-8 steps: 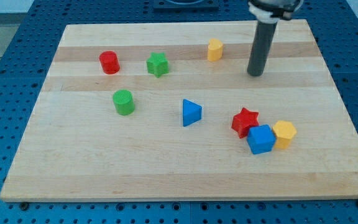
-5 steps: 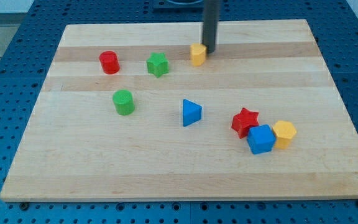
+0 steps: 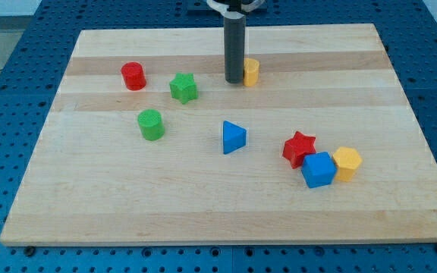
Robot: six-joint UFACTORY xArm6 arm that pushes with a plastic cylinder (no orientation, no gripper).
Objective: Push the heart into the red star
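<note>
The yellow heart (image 3: 251,71) sits near the view's top, right of centre. My tip (image 3: 234,80) is down on the board, touching the heart's left side. The red star (image 3: 299,148) lies at the lower right, well below and to the right of the heart. It touches a blue cube (image 3: 318,169), which touches a yellow hexagonal block (image 3: 347,162).
A green star (image 3: 182,87) lies left of my tip. A red cylinder (image 3: 133,76) stands further left. A green cylinder (image 3: 151,123) is below them. A blue triangle (image 3: 233,137) sits mid-board, between my tip and the red star.
My tip swung from the view's right across to the heart's left side. The heart slid left, then a little right and down. The green star shifted left and down.
</note>
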